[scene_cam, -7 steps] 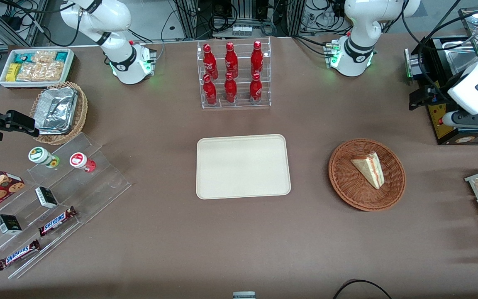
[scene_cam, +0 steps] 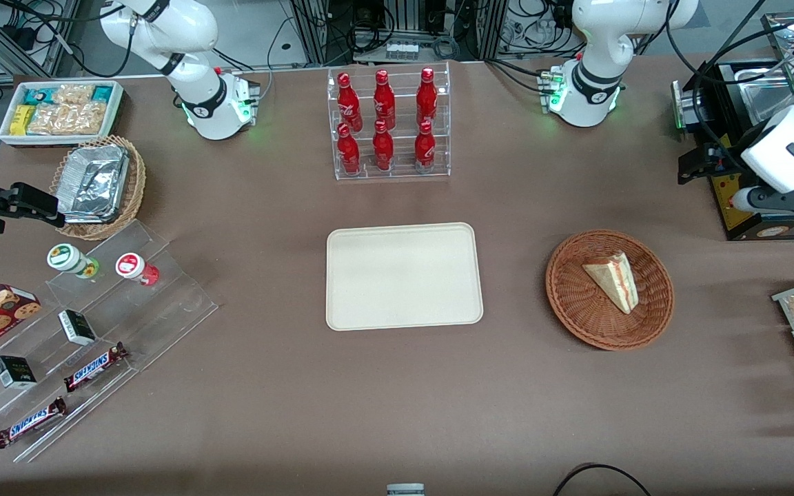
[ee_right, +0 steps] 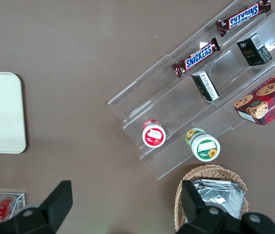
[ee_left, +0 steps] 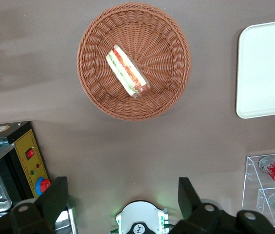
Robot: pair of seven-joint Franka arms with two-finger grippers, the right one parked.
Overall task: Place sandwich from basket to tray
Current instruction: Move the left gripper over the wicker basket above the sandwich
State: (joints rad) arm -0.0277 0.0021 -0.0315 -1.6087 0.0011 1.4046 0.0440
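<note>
the gripper (ee_left: 122,204) hangs high with fingers spread wide, well above the basket (scene_cam: 576,310); open tabletop (scene_cam: 514,275) separates basket and tray (scene_cam: 404,234), bottle rack (scene_cam: 390,124) farther from camera.

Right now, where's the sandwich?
The sandwich lies in the basket, beside the tray, toward the working arm's end; the open gripper hangs above the table.

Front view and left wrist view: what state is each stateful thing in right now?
Sandwich: wrapped, lying in the basket, not gripped.
Basket: upright, holding only the sandwich.
Tray: flat on the table, nothing on it.
End effector: open, high above the table, farther from the front camera than the basket, holding nothing.
Cola bottles: capped, upright in their rack.
</note>
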